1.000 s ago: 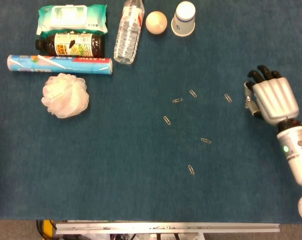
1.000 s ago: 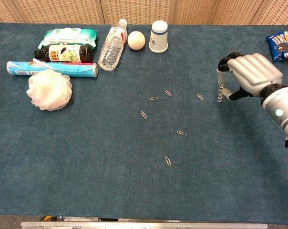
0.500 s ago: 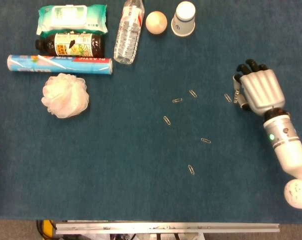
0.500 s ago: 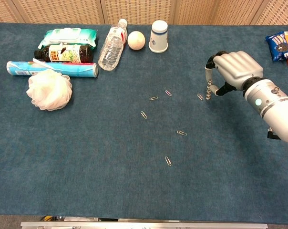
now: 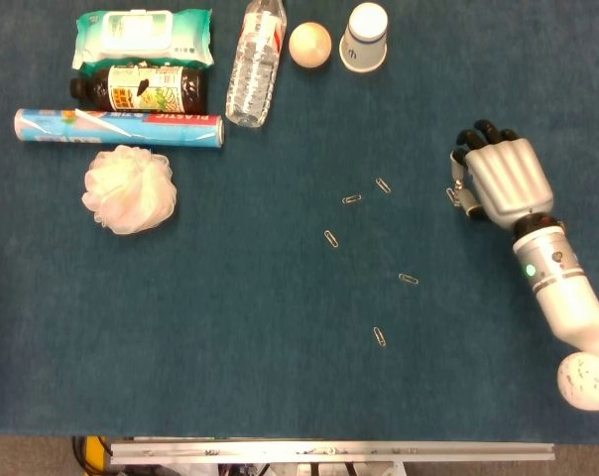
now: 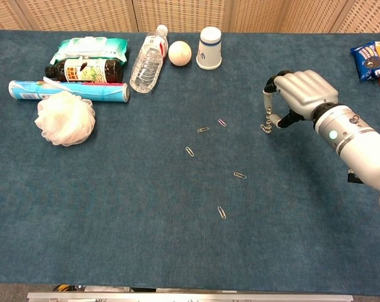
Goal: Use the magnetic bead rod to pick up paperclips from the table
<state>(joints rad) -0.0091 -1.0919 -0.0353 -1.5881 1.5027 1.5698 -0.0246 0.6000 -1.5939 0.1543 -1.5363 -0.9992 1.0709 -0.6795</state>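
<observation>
My right hand grips the magnetic bead rod, a short chain of silver beads pointing down at the blue table. The rod's tip stands on or right at the rightmost paperclip; I cannot tell whether it clings. Several other paperclips lie loose to the left: one, one, one, one and one. My left hand shows in neither view.
Along the back left lie a wipes pack, a dark bottle, a plastic-wrap tube, a white bath puff, a water bottle, a ball and a paper cup. Snack packs sit far right.
My right hand has moved left with the rod, from clear of the rightmost paperclip to directly over it. The other paperclips have not moved.
</observation>
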